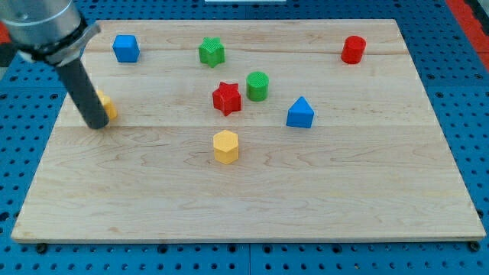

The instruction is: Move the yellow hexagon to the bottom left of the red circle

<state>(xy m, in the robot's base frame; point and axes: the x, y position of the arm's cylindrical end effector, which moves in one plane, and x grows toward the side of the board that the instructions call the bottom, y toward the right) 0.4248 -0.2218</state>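
my tip: low end of dark rod, on the board nr its left edge, upper half. No jaws on it, just a bare rod, so nothing grasped; it touches or nearly touches a yellow block.
yellow block: right behind tip, on its right side, partly hidden by rod; shape can't tell.
yellow hexagon: task block. Well to tip's right, slightly lower in view, nr board centre. Apart from tip, nothing touching it.
red circle: far to tip's right + up, nr board's top right corner. Hexagon lies well below-left of it, w/ other blocks between.
red star: right of tip, bit higher, just above hexagon.
green cylinder: just right of red star, close but apart.
blue block w/ pointed top: further right of tip, abt same height.
green star: up + right of tip, nr top edge.
blue cube: above tip, slightly right, nr top left corner.
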